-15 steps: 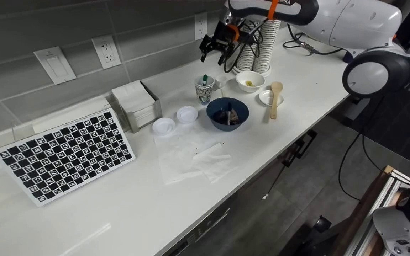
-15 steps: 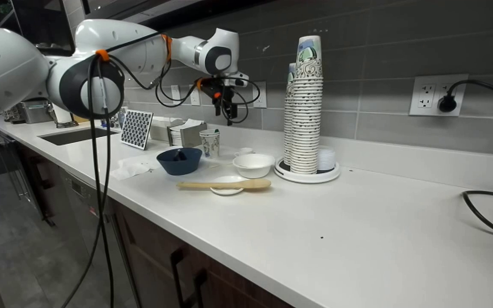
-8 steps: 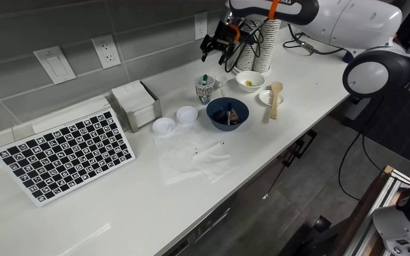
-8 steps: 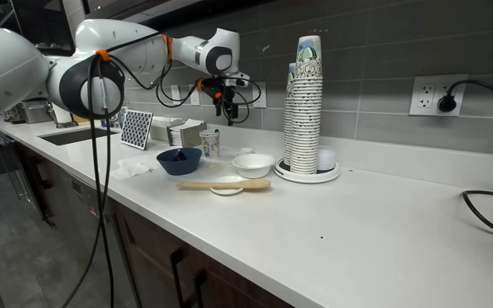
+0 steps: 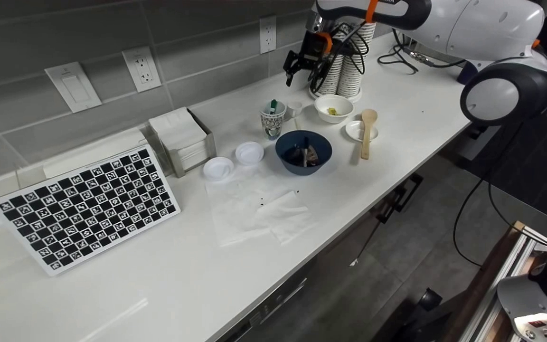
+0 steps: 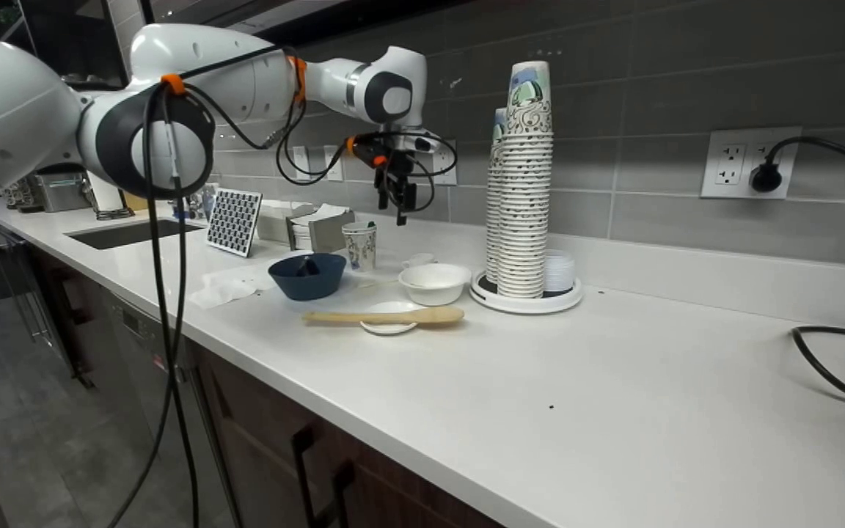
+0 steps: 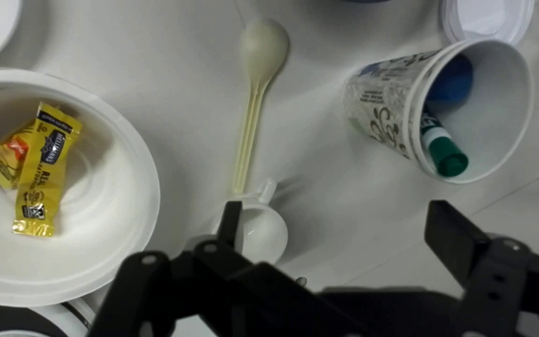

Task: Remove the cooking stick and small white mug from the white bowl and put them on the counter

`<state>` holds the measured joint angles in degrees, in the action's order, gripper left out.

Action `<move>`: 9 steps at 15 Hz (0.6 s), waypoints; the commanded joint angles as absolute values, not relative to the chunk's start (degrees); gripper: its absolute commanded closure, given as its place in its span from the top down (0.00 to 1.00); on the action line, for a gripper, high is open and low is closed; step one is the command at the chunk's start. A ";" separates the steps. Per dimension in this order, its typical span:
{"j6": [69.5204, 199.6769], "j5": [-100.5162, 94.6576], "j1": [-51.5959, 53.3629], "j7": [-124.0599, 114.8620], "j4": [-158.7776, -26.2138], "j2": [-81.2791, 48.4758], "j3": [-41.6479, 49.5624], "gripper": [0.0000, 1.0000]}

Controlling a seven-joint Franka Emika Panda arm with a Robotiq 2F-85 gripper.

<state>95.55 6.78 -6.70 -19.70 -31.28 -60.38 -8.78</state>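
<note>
The cooking stick [image 5: 367, 134] is a pale wooden spoon lying across a small flat white dish; it also shows in an exterior view [image 6: 386, 317]. The white bowl [image 5: 334, 117] stands behind it with yellow packets inside, also in the wrist view [image 7: 120, 187]. The small white mug [image 7: 267, 234] stands on the counter [image 5: 159, 285] beside the bowl, handle toward a pale plastic spoon. My gripper [image 5: 301, 80] hangs above the counter near the wall. In the wrist view the gripper [image 7: 335, 210] is open and empty; one finger overlaps the mug in the picture, apart from it in height.
A patterned paper cup [image 7: 386, 103] with a green marker stands near the mug. A dark blue bowl [image 5: 297, 167] is in front of it. Tall cup stacks [image 6: 524, 213] stand beside the white bowl. A napkin holder [image 5: 209, 142] and checkered board [image 5: 88, 204] are further along.
My gripper has moved toward the cup stacks and slightly lower in an exterior view. The objects on the counter have not moved.
</note>
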 commanded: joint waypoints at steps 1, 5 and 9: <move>94.06 10.54 -9.11 -20.31 -35.68 -57.10 -11.13 1.00; 99.48 15.10 -10.67 -24.05 -37.37 -56.36 -13.06 1.00; 98.80 13.38 -9.63 -23.27 -33.30 -59.02 -11.90 1.00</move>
